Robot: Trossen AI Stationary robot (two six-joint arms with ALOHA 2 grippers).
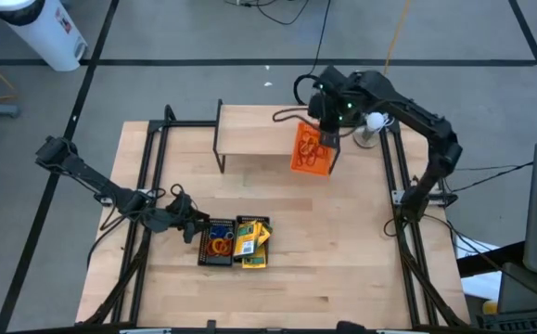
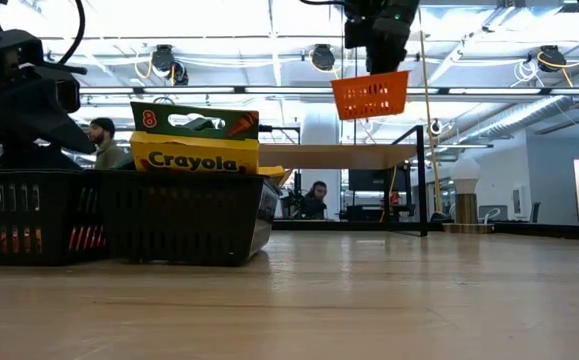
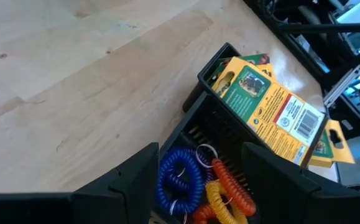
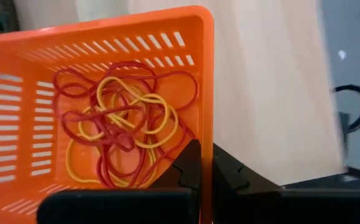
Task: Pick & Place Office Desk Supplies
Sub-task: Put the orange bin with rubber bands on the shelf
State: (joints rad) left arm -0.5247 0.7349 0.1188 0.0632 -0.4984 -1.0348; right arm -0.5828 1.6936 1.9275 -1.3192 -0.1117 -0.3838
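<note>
The orange perforated plastic tray [image 4: 99, 99] of red and yellow rubber bands [image 4: 120, 121] is clamped by its wall in the right end effector [image 4: 204, 163] and carried clear of the table [image 1: 342, 250], seemingly for transfer. The left end effector [image 3: 198, 171], fingers apart, hovers over the black mesh trays [image 1: 219, 243]; beneath it lie coiled blue and orange bands [image 3: 201, 183], and just beyond, a yellow-and-green crayon box [image 2: 195, 135] reading "Crayola" and "8".

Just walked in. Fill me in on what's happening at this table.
The right end effector is shut on the rim of the orange tray, holding it in the air by the wooden shelf; red and yellow rubber bands lie inside. The left end effector is open over the black tray holding coiled bands. Next to it, another black tray holds the crayon boxes.
</note>
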